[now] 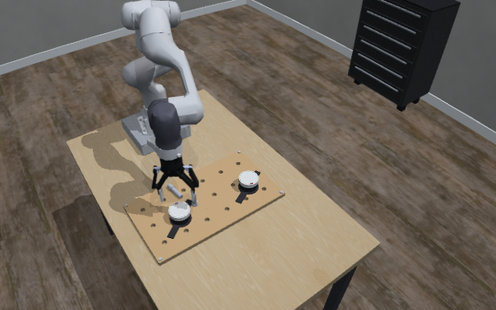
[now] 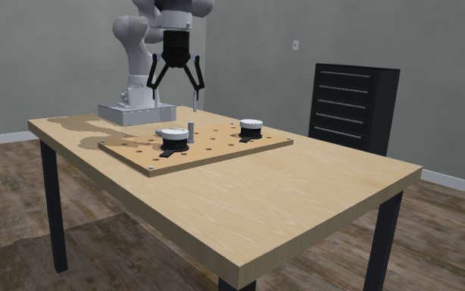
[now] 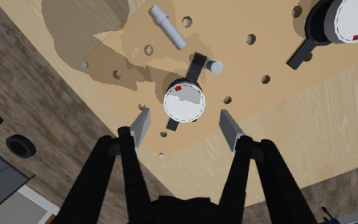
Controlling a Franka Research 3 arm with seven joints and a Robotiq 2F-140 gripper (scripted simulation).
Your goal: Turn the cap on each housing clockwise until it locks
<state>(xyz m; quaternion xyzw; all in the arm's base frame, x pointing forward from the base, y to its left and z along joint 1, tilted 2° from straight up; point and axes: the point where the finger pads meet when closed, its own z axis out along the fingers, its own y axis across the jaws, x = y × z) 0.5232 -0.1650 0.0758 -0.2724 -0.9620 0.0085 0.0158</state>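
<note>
Grey walls, a worn plank floor and a black drawer cabinet (image 2: pixel 354 106) frame the light wooden bench (image 2: pixel 265 182), where a perforated board (image 1: pixel 226 219) carries 2 black housings. The nearer housing (image 2: pixel 174 144) wears a white cap (image 3: pixel 184 102) with a small red mark toward its rim; the farther housing (image 2: pixel 250 132) stands well apart along the board under its own white cap (image 1: pixel 248 178). Both stand upright. The tool (image 3: pixel 186 128) hangs above the near cap, fingers spread wide and gripping nothing, the cap sitting between the 2 pads (image 3: pixel 140 128) in the wrist view (clear air shows under the fingertips from the side).

A grey peg (image 2: pixel 191 132) stands just beside the near housing, and a second grey pin (image 3: pixel 168 26) lies flat on the board nearby. The risk from here, as I judge it: a descent slightly off-centre could land 1 finger on the cap's rim or strike the upright peg, and a lopsided squeeze while twisting might tip the housing rather than turn its cap.
</note>
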